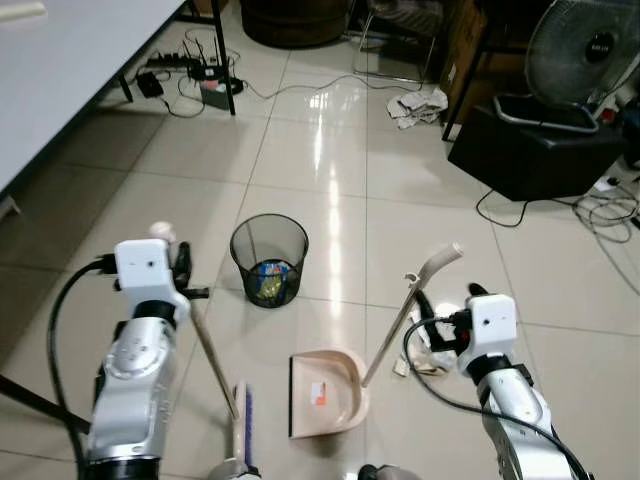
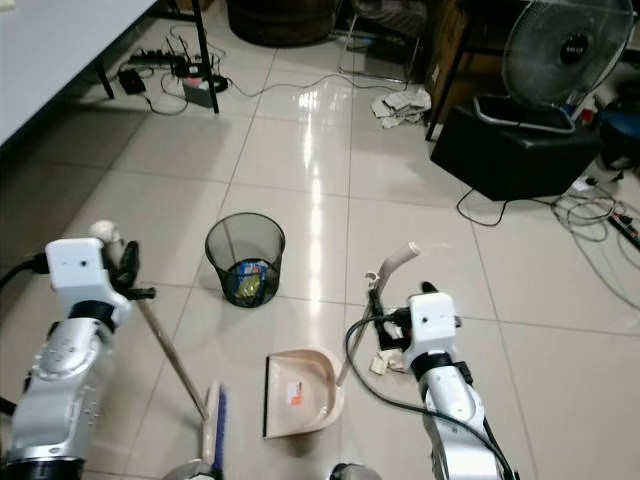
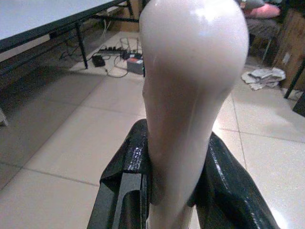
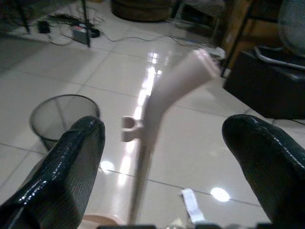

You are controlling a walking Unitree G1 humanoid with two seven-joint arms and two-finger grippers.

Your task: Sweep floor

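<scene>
A black mesh wastebasket (image 1: pixel 269 258) stands on the glossy tiles ahead of our beige plastic dustpan (image 1: pixel 326 392); our left gripper (image 3: pixel 167 186) clamps the broom (image 1: pixel 215 365); our right gripper (image 4: pixel 167 167) gapes wide just short of the dustpan's handle

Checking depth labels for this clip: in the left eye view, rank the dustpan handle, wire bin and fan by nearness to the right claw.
1. Dustpan handle, just ahead of the open right claw.
2. Wire bin, forward and leftward.
3. Fan, far back, rightward.
</scene>
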